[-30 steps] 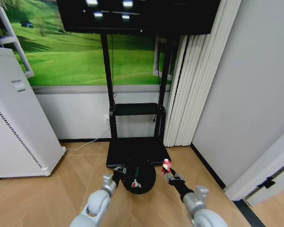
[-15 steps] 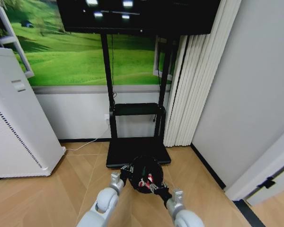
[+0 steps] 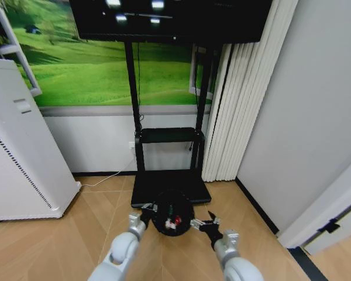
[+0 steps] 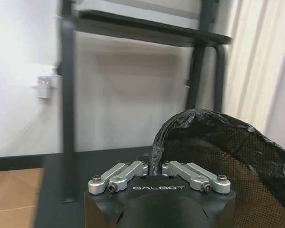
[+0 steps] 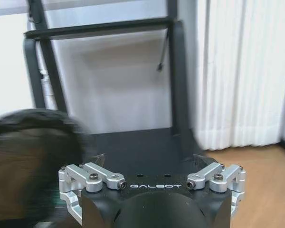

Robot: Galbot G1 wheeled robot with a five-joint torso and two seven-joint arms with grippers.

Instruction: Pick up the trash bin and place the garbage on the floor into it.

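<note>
One trash bin (image 3: 172, 218), tilted.

Trash bin (image 3: 172, 216) low centre of head view, held up off floor (image 3: 76, 234) just in front of TV stand base (image 3: 169, 184). Garbage (image 3: 174, 221) inside bin. Left gripper (image 3: 147, 209) at bin's left rim, clamped on it. Right gripper (image 3: 202, 225) just right of bin, apart from it, jaws spread. White appliance (image 3: 20, 152) far left of frame. Curtain (image 3: 240, 99) right of stand; screen (image 3: 169, 17) top centre, above stand.
</note>
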